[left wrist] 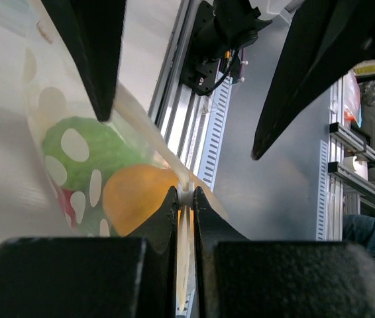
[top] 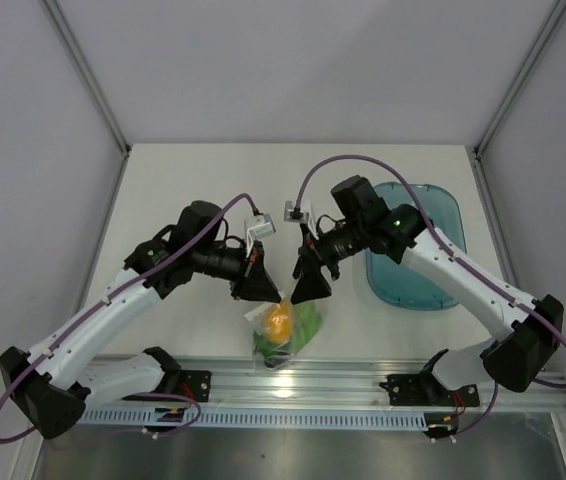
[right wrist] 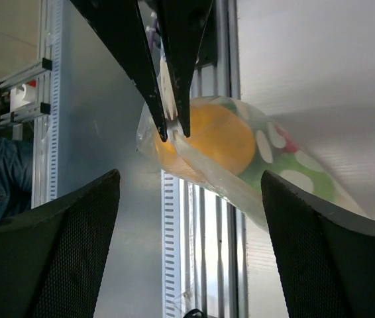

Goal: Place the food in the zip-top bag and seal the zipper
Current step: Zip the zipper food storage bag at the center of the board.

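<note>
The clear zip-top bag [top: 285,330] hangs over the table's near edge. Inside it, the food shows as an orange fruit [top: 279,321] and green pieces [top: 306,322]. My left gripper [top: 263,290] is shut on the bag's top edge, pinching the zipper [left wrist: 149,136] between its tips [left wrist: 185,193]. Through the plastic I see the orange fruit [left wrist: 138,197] and a green piece [left wrist: 88,152]. My right gripper [top: 311,288] stands open just right of the left one. The zipper strip [right wrist: 222,175] runs across the gap in front of its fingers [right wrist: 75,245], and they are not touching it.
A teal-blue translucent tray [top: 418,250] lies on the table at the right, behind the right arm. An aluminium rail [top: 363,385] with both arm bases runs along the near edge, directly below the bag.
</note>
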Available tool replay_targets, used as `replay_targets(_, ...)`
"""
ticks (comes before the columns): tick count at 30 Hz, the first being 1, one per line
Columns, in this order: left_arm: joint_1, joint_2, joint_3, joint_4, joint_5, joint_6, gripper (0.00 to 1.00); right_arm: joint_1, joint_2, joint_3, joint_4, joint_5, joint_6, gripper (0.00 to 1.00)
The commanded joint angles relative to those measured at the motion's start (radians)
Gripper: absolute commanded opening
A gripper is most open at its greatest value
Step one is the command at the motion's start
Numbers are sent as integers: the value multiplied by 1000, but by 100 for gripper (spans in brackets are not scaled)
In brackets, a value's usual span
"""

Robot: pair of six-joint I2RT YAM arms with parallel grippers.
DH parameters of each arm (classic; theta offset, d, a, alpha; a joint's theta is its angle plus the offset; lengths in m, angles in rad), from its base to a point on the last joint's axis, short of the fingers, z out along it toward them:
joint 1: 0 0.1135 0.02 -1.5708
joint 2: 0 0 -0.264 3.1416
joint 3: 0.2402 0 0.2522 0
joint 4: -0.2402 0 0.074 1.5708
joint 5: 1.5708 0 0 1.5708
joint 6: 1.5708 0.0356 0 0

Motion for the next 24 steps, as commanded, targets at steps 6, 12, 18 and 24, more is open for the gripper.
replay_targets(6, 6, -8, -2, 13, -3, 12, 1, 29, -46, -62, 103, -37, 9, 88)
replay_targets(12, 7, -23, 10, -3, -3, 20, 1, 53, 13, -41, 55, 1, -17, 77)
replay_targets(18, 6, -20, 24, -6, 14, 25, 1, 70, 16, -39, 94, 77, -6, 72)
replay_targets(24, 6, -20, 36, -10, 17, 26, 1, 81, 58, -12, 66, 101, -23, 45)
